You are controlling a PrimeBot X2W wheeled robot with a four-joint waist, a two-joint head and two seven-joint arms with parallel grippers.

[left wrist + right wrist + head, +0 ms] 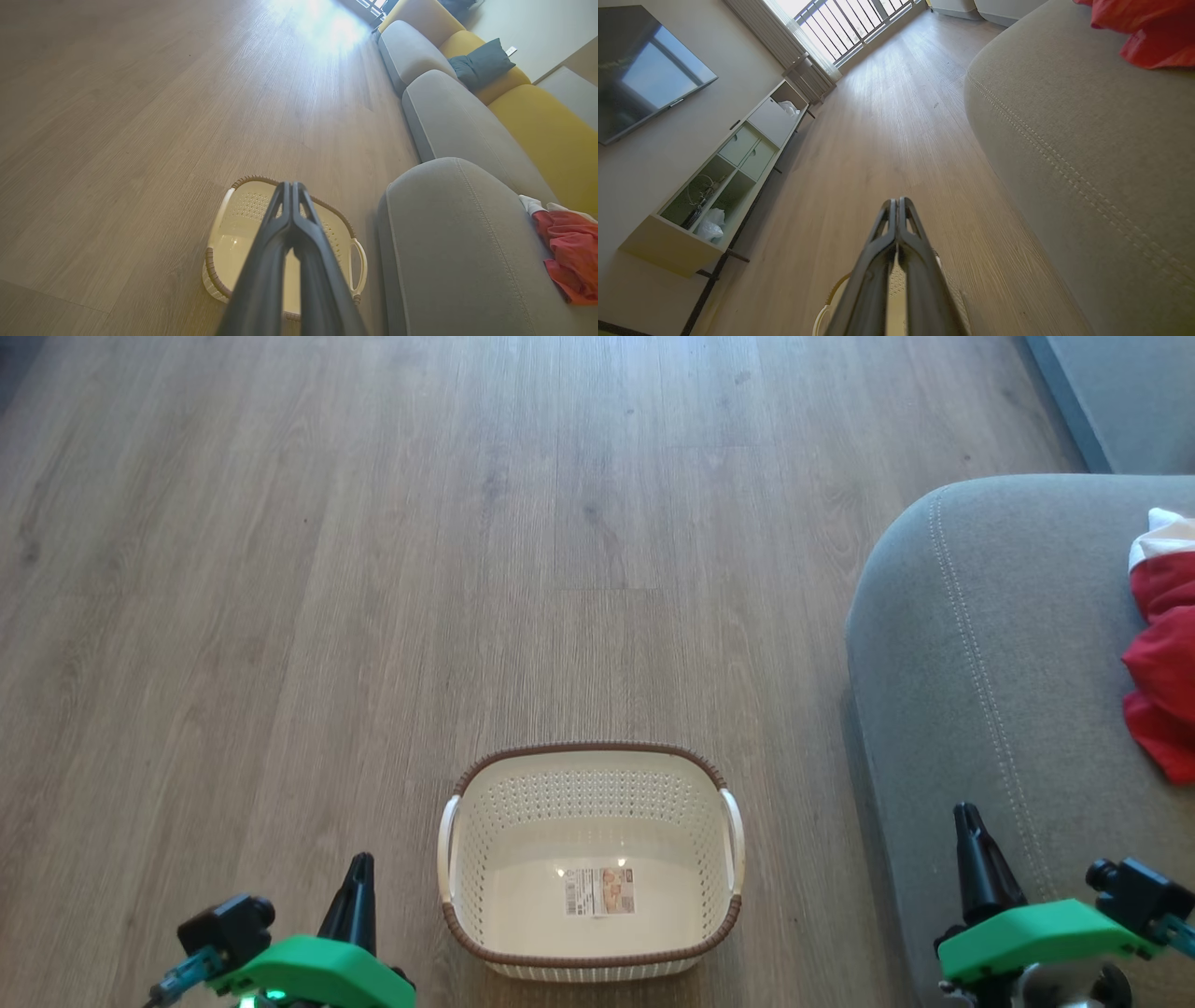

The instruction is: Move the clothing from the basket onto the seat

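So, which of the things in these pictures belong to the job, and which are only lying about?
Belong to the job:
- red clothing, lying on the sofa
- grey sofa
- cream laundry basket, no clothing in it

Only lying about:
- dark cushion
- television
- shelf unit

The left gripper (292,185), fingers pressed together, points at the basket (243,210) on the wooden floor (140,116). Just right of the basket stands a grey sofa (448,252), with red clothing (572,261) lying on it.
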